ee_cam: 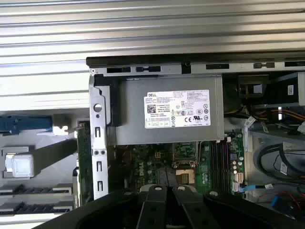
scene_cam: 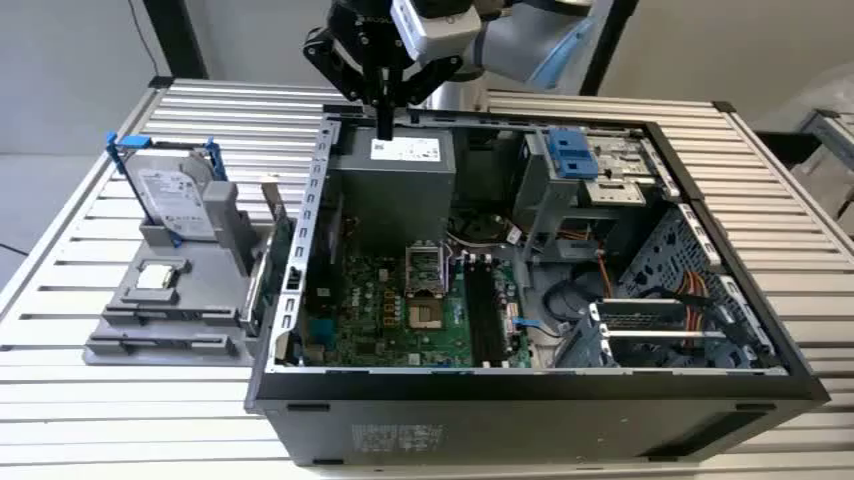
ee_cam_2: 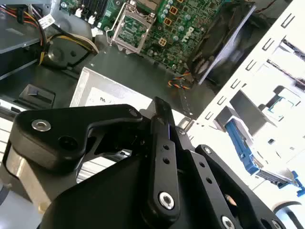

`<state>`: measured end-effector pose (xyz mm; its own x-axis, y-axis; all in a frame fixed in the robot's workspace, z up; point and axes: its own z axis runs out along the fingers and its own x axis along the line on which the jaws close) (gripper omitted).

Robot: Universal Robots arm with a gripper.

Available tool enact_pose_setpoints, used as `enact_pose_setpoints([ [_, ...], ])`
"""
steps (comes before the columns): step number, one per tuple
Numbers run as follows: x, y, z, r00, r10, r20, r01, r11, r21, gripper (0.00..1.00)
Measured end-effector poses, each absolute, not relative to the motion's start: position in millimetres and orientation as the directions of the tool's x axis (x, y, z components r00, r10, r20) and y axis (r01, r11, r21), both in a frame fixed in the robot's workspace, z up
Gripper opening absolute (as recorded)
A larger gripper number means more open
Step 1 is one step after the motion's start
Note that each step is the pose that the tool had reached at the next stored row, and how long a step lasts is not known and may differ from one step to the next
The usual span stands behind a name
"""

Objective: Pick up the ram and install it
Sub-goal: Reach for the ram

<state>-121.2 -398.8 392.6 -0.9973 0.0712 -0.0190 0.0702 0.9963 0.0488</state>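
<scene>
The ram (scene_cam: pixel 275 214) is a thin stick standing on edge at the right side of the grey holder (scene_cam: pixel 140 335), just outside the case's left wall. In the first wrist view its green edge (ee_cam: pixel 83 148) runs beside that wall. My gripper (scene_cam: pixel 384 130) hangs above the back of the open computer case, over the grey power supply (scene_cam: pixel 394 175), well away from the ram. Its black fingers (ee_cam: pixel 162 188) lie together, shut on nothing. In the second wrist view the gripper (ee_cam_2: pixel 160 106) points down at the power supply's labelled top. The dark memory slots (scene_cam: pixel 483 312) lie on the motherboard.
A silver hard drive (scene_cam: pixel 174 195) with blue rails stands upright in the holder, with a small square processor chip (scene_cam: pixel 160 276) in front of it. Inside the case (scene_cam: pixel 534 385) are the processor socket (scene_cam: pixel 424 282), cables and a drive cage (scene_cam: pixel 587 165). The table is slatted metal.
</scene>
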Motion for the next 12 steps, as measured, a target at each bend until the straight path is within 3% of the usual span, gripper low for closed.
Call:
enact_pose_setpoints([
  [12, -124.1, -398.9, 392.6, -0.997, 0.071, -0.019, 0.07, 0.996, 0.049, 0.0],
])
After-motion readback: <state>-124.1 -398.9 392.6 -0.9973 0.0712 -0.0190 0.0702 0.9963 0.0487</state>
